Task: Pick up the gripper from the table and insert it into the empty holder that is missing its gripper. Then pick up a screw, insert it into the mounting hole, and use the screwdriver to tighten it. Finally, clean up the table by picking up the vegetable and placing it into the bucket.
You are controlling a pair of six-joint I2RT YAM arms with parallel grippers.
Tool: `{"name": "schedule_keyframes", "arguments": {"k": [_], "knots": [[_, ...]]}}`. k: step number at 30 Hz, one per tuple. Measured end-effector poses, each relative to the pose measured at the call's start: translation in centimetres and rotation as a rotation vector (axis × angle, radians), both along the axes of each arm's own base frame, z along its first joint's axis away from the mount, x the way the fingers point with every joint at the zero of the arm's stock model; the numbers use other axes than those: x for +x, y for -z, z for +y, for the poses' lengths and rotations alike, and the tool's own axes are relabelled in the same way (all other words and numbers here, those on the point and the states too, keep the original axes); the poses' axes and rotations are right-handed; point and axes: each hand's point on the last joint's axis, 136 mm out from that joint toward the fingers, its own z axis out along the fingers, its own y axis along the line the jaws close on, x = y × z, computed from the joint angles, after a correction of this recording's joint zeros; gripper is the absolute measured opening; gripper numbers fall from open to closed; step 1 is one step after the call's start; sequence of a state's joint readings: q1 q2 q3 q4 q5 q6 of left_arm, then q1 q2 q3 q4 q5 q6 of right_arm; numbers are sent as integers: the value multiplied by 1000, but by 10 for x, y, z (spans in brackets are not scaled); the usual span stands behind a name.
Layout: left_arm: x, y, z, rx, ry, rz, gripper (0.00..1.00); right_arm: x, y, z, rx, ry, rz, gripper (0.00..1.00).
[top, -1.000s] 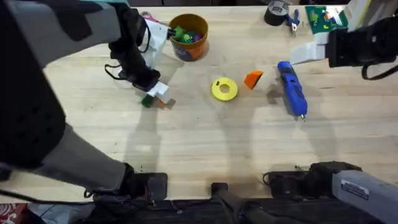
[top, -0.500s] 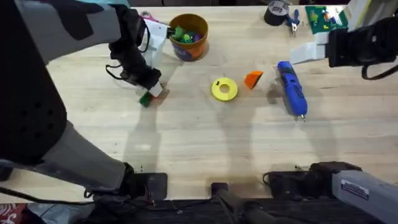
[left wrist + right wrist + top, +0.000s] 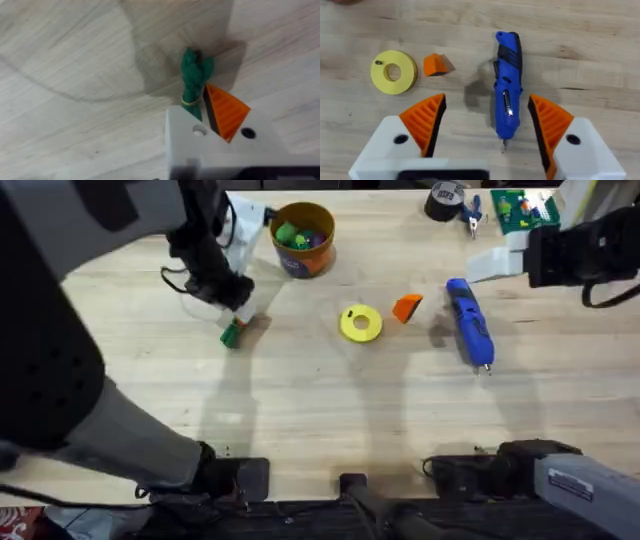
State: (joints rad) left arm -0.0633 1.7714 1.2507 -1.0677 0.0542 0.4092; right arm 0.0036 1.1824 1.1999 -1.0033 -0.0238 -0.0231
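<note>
Your bucket (image 3: 303, 240) stands at the far side of the table (image 3: 330, 400), just beyond and to the right of your left gripper (image 3: 232, 328), close enough that the left arm is plainly the one to make the drop. That gripper hangs low over the boards with the vegetable (image 3: 229, 335) pinched at its tip; in the left wrist view the green piece (image 3: 195, 75) sits clamped between one bare white holder (image 3: 192, 137) and a single orange pad (image 3: 227, 111), its stalk running straight out from the fingers. To bin it, you would have to lift and carry it away from yourself and slightly right.

Across the table your right gripper (image 3: 485, 117) waits with its jaws spread wide above the screwdriver (image 3: 507, 85), whose long axis lies between the two pads, tip toward the wrist. The loose orange gripper (image 3: 437, 64) rests just beside the yellow ring (image 3: 394, 71), nearer the right arm than the left.
</note>
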Motion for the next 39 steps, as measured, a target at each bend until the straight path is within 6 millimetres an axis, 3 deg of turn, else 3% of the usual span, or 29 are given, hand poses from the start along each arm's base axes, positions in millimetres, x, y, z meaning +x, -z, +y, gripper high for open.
{"name": "schedule_keyframes", "arguments": {"k": [7,12,21,26,28,32,33,39], "knots": [[21,-74,0,-10,-32,-208,10,0,0,0,0,0,0,996],[13,-123,0,-22,-52,-334,10,0,0,0,0,0,0,996],[-9,-169,2,-40,-75,-466,10,0,0,0,0,0,0,997],[-15,-181,2,-46,-82,-509,19,0,0,0,0,0,1,997],[-15,-182,2,-46,-83,-511,256,-1,0,0,0,0,3,995],[-15,-182,2,-47,-84,-511,880,-1,0,0,0,0,3,996],[-15,-182,2,-49,-88,-511,961,-1,0,0,0,0,3,996],[-15,-182,2,-48,-88,-510,985,-1,0,0,0,0,3,997]]}}
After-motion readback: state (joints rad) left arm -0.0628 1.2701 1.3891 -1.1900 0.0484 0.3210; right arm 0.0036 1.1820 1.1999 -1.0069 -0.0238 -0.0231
